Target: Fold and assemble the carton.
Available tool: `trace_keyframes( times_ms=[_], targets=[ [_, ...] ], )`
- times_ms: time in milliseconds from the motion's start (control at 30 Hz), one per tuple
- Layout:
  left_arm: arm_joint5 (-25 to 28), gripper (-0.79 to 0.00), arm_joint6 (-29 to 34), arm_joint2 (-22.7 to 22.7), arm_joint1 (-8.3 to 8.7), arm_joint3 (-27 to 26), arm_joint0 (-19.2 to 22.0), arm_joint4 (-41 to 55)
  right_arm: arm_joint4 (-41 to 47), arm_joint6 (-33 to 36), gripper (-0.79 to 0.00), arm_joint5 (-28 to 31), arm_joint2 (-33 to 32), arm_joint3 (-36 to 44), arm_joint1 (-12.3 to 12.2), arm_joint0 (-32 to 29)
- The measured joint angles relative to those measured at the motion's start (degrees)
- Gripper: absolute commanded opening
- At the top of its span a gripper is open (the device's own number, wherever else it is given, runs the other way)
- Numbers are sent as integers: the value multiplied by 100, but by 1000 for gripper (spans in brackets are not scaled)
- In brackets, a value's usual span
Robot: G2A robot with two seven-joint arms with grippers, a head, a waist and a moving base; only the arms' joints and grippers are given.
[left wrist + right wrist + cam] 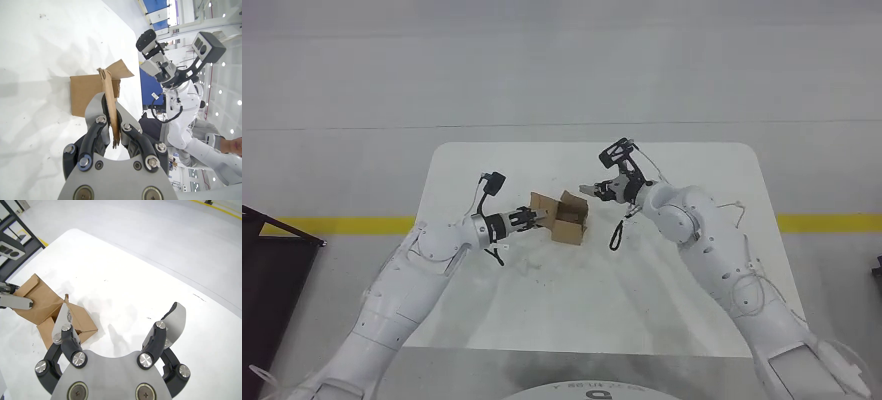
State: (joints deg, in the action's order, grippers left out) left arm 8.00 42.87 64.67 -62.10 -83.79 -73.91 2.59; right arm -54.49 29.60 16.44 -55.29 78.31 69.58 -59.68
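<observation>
A small brown carton (564,217) stands near the middle of the white table (542,300), its flaps sticking out. My left gripper (111,106) is shut on one of the carton's flaps (110,102), seen edge-on between its pads; the carton body (83,94) lies beyond. The top view has this gripper (530,217) on the carton's left side. My right gripper (121,308) is open and holds nothing, hovering just right of the carton (47,309), one finger (61,317) in front of it. From above, it (591,190) hangs over the carton's upper right corner.
The table's far edge (151,262) borders grey floor. A dark frame (272,230) stands left of the table. Bare tabletop stretches in front of the carton and to the right.
</observation>
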Motion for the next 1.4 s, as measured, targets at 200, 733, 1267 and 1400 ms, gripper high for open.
trace_keyframes(
  times_ms=[200,733,1267,1400],
  targets=[
    [-5,-785,-25,40,6,-3,-28,-5,-131,-12,0,319,427,-366,119,267],
    [-5,-785,-4,37,2,-27,-43,-17,-571,112,0,165,859,-633,290,467],
    [2,-785,-23,82,7,-92,-101,-4,-806,22,0,-11,846,-523,367,490],
    [-27,-785,-62,143,19,-141,-142,-14,-739,-84,0,-200,363,-198,232,152]
  ],
)
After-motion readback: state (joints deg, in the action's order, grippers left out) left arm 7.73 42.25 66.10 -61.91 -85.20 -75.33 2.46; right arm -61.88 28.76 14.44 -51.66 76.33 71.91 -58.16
